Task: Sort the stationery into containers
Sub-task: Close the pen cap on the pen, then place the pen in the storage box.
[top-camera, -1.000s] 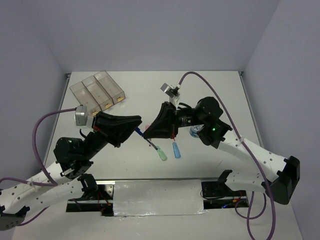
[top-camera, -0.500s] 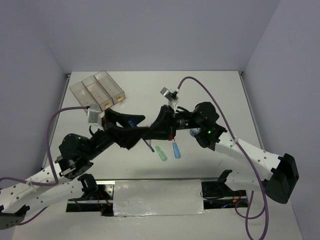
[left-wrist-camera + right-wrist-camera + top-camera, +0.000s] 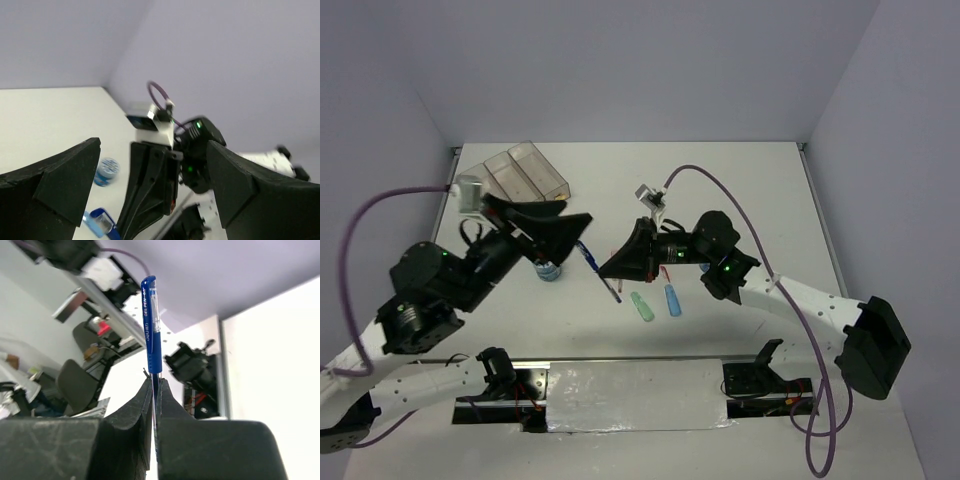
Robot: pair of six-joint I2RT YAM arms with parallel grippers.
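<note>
My right gripper (image 3: 611, 270) (image 3: 155, 386) is shut on a blue pen (image 3: 592, 257) (image 3: 151, 330) and holds it above the table's middle. My left gripper (image 3: 575, 222) (image 3: 152, 150) stands wide open just left of the pen with nothing between its fingers; its wrist view looks at the right gripper and the pen's end (image 3: 101, 225). A blue-white tape roll (image 3: 549, 270) (image 3: 106, 171) stands on the table. A green bar (image 3: 642, 307) and a blue bar (image 3: 672, 300) lie below the right gripper. The clear containers (image 3: 515, 172) sit at the back left.
The right arm reaches in from the right across the table's middle. The left arm is raised over the left side, its purple cable looping outward. A metal strip (image 3: 635, 395) runs along the near edge between the arm bases.
My left gripper has opened, let go of the blue pen and drawn back to the left. The right gripper stays shut on the pen and has shifted left. The tape roll is now uncovered.
</note>
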